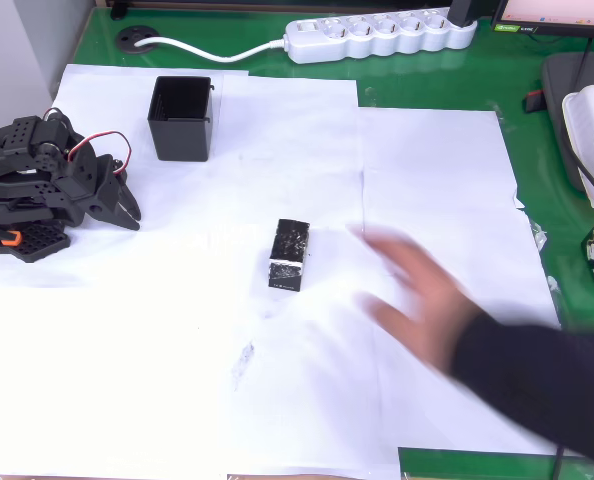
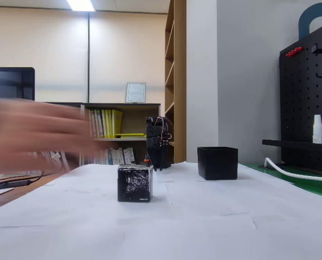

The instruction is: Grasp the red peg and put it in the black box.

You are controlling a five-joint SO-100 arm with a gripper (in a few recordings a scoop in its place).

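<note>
The black box (image 1: 182, 118) (image 2: 218, 162) stands open-topped on the white paper, at the upper left in the overhead view. My gripper (image 1: 129, 210) (image 2: 160, 164) rests folded back at the table's left edge, below and left of the box, its fingers together with nothing between them. The red peg is hidden or out of view. A person's blurred hand (image 1: 417, 292) (image 2: 36, 135) reaches over the paper from the lower right in the overhead view, right of a black block.
A solid black block with white-speckled faces (image 1: 288, 256) (image 2: 135, 183) sits mid-table. A white power strip (image 1: 382, 33) and its cable lie along the far edge. White paper sheets (image 1: 177, 380) cover a green mat. A black pegboard (image 2: 307, 97) stands at the right in the fixed view.
</note>
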